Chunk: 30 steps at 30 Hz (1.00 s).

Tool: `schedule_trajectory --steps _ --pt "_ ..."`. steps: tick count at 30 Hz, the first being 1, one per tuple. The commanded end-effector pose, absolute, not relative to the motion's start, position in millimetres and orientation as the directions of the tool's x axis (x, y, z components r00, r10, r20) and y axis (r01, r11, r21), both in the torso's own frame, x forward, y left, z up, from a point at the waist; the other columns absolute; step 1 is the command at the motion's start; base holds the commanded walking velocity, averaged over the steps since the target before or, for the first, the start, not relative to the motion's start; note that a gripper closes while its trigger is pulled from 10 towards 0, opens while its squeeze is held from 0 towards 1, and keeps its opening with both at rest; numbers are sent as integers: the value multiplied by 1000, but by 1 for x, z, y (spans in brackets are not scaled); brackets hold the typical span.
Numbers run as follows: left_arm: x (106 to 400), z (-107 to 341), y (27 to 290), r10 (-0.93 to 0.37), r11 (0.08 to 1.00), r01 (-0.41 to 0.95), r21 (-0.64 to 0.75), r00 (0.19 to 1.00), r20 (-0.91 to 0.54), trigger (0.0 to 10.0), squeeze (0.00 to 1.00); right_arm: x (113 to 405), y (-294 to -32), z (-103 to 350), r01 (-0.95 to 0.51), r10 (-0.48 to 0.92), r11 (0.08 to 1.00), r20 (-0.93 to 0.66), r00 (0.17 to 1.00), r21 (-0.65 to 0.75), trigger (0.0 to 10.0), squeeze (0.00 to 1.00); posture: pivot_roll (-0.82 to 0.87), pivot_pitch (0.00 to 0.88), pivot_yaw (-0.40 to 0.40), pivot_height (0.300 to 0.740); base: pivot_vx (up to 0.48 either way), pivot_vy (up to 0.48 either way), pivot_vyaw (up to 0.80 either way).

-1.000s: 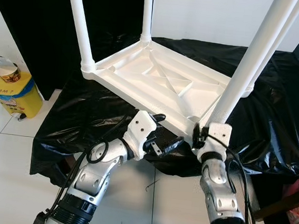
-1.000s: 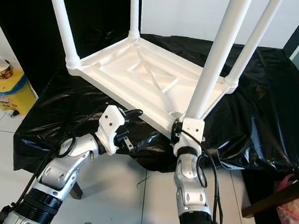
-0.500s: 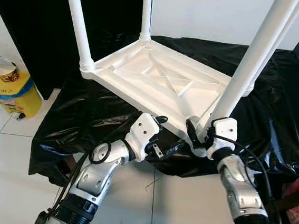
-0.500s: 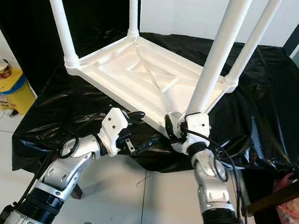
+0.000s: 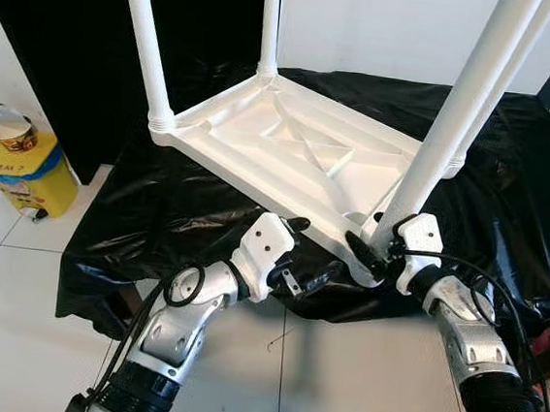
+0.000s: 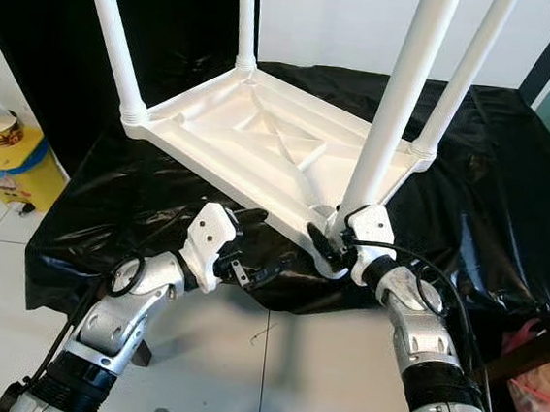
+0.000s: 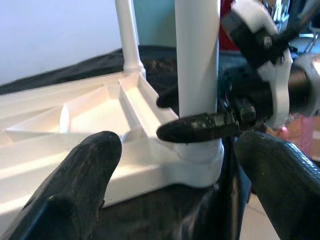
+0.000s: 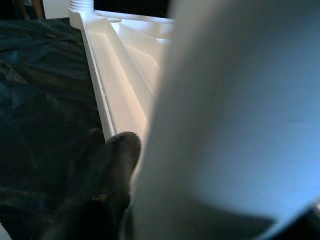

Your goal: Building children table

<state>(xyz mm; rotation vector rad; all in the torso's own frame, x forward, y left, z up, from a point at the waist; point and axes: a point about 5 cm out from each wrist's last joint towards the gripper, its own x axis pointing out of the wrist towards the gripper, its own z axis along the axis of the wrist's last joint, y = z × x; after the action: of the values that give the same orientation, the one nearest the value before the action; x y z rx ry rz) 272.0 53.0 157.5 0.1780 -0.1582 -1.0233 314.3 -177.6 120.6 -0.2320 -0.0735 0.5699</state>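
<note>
The white children's table (image 5: 299, 155) lies upside down on our bench (image 5: 158, 205), which is draped in crinkled black plastic sheet (image 5: 509, 209); its ribbed underside faces up and four white legs stand upright from the corners. The near corner of the table hangs at the bench's front edge, closest to us.

Our right tool (image 5: 373, 250) is at that near corner, at the base of the near leg (image 5: 447, 135). One black finger (image 7: 200, 127) lies across the front of the leg just above its socket, and another dark tip shows behind the leg, so we read the tool as closed around the leg's foot. In the right wrist view the leg is a pale blur right up against the camera, with one dark finger (image 8: 112, 165) beside the table's rim.

Our left tool (image 5: 304, 262) hangs just in front of the bench edge, near the same corner but apart from it. Its two fingers are spread wide with nothing between them, pointed at the leg socket.

A yellow bin (image 5: 20, 172) with a cup on top stands on the tiled floor (image 5: 12, 307) to our left. A dark door (image 5: 67, 40) is behind the bench.
</note>
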Motion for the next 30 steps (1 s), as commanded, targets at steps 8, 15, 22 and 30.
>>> schedule_trajectory --steps 8,15,22,30 --pt "276 165 57 -810 585 788 191 579 94 10000 0 312 -181 110 -542 551 815 -17 834 -206 10000 0 47 5 -41 740 0 0 0" --pt "279 164 65 -796 603 773 200 598 88 10000 0 307 -179 104 -434 444 884 20 896 -175 10000 0 40 7 -37 740 0 0 0" --pt "274 154 59 -804 590 780 211 592 61 10000 0 300 -170 91 -321 326 926 -8 945 -197 10000 0 31 9 -37 740 0 0 0" --pt "272 144 52 -804 587 789 182 595 18 10000 0 290 -154 81 -122 123 985 0 992 -126 10000 0 26 12 -41 740 0 0 0"
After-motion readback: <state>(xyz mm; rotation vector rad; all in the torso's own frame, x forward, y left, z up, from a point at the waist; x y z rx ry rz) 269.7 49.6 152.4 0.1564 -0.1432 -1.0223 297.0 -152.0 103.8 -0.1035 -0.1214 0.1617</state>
